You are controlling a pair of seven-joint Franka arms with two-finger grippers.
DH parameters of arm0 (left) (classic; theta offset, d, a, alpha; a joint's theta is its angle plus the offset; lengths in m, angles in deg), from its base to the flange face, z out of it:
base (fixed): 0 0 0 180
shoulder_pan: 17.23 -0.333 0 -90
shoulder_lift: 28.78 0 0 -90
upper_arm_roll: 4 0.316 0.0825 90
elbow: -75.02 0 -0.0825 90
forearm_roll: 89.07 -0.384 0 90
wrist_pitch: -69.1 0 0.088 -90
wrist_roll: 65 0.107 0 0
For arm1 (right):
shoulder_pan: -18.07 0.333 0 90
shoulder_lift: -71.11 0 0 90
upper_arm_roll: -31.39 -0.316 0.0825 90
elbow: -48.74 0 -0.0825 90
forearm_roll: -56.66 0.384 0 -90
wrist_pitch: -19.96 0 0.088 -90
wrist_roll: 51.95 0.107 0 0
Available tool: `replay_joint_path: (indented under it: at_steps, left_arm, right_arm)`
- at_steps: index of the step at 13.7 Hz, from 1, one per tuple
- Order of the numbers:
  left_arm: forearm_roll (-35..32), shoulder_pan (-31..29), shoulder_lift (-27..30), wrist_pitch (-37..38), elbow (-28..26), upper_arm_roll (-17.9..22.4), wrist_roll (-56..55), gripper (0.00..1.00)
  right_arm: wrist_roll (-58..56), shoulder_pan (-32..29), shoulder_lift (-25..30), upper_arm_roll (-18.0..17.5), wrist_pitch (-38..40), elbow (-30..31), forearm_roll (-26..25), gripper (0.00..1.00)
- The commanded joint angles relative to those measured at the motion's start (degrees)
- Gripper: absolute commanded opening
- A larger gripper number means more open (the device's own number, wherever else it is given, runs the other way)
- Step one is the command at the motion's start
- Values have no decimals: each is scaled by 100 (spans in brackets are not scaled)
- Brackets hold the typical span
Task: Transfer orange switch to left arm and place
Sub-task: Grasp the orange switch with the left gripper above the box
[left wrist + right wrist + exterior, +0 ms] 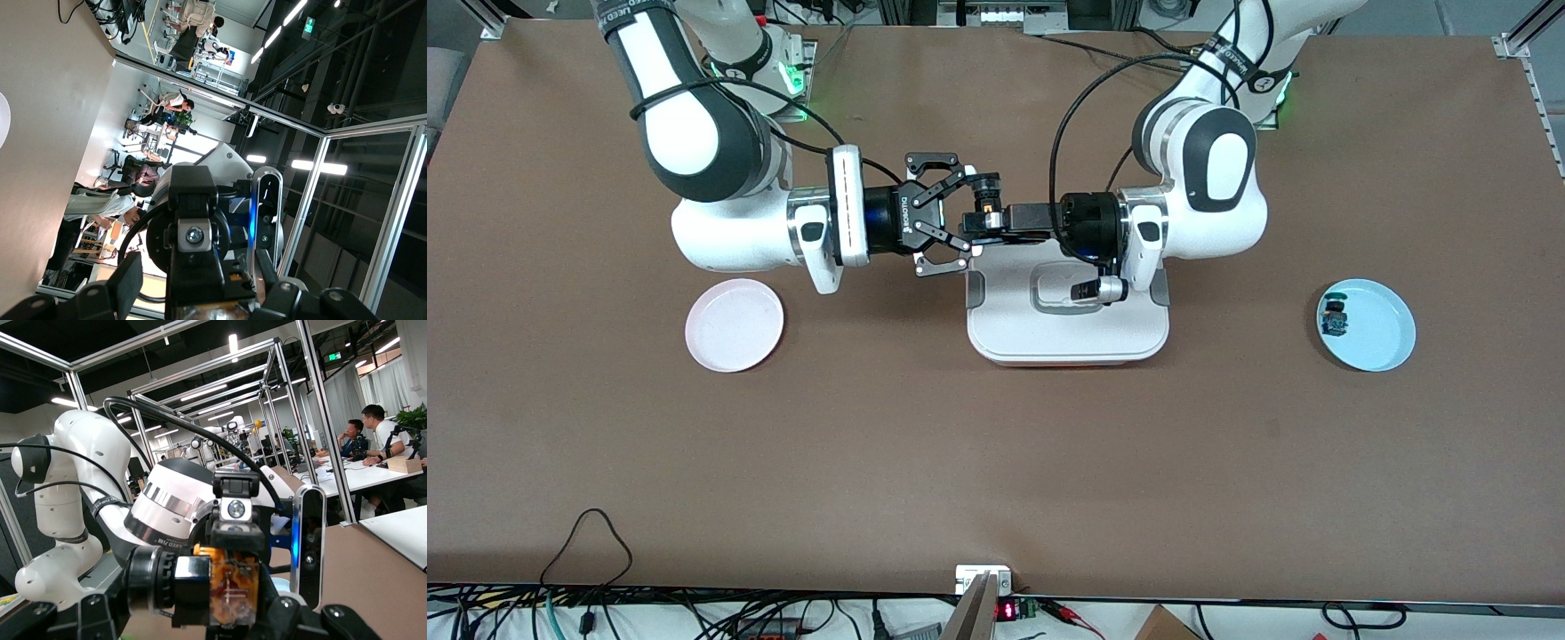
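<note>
My right gripper is shut on the orange switch (989, 206) and holds it in the air over the edge of the white box (1067, 333) toward the right arm's end. The switch's black cap points away from the front camera. My left gripper faces the right one, its fingers (941, 169) spread wide on both sides of the switch without touching it. In the right wrist view the orange switch (233, 587) sits clamped in the right gripper, between my own fingers (333, 620).
A pink plate (734, 324) lies toward the right arm's end of the table. A light blue plate (1383, 342) toward the left arm's end holds a small blue-bodied part (1335, 318). Both forearms hang high over the table by the box.
</note>
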Motion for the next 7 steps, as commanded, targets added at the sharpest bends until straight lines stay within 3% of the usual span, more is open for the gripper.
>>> replay_joint_path:
  at_steps: [1, 7]
  left_arm:
    - [84, -33, 154, -32, -63, 0, 24, 74]
    - [-575, -191, 277, -23, -89, -9, -178, 70]
  right_arm:
    - [-64, 117, 28, 6, -98, 20, 180, 1]
    - [-46, 64, 37, 24, -80, 38, 118, 1]
